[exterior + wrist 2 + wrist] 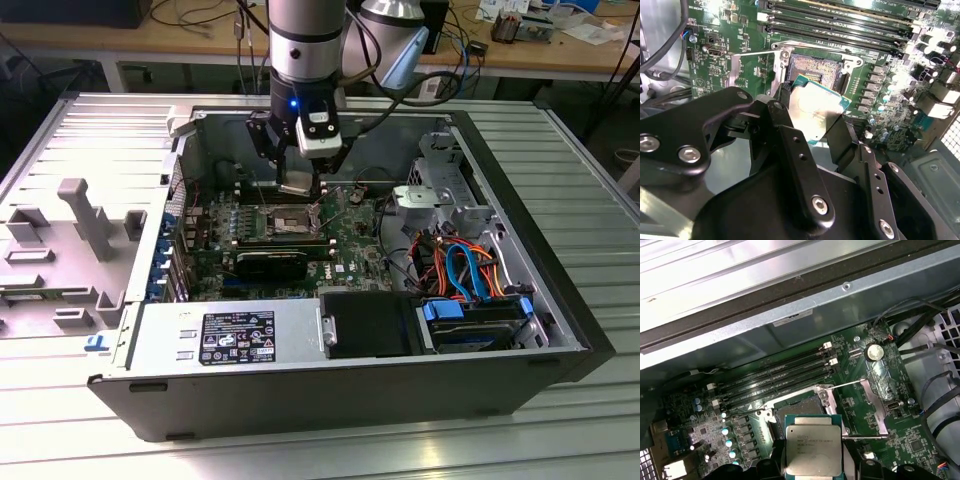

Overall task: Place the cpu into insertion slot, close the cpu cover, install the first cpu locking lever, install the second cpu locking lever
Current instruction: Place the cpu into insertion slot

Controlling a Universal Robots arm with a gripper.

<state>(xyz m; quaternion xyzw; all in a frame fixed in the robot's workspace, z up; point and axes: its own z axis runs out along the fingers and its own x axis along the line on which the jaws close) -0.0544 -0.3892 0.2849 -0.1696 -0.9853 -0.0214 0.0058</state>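
Observation:
My gripper (298,180) is shut on the cpu (298,186), a flat square chip with a dull silver top, and holds it tilted just above the motherboard inside the open computer case. In both wrist views the cpu (820,107) (812,450) sits between the black fingers (785,100), a little short of the open insertion slot (812,70) (800,405). The cpu cover (752,70) (872,407), a thin silvery frame, is swung open and stands at a slant beside the slot. Two thin wire levers (850,385) stand released along the cover.
Memory slots (775,377) run along the slot's far side. A black rectangular block (270,262) lies nearer the power supply (230,335). A drive with blue and orange cables (470,290) fills the exterior view's right of the case. A grey fixture (60,240) sits outside, left.

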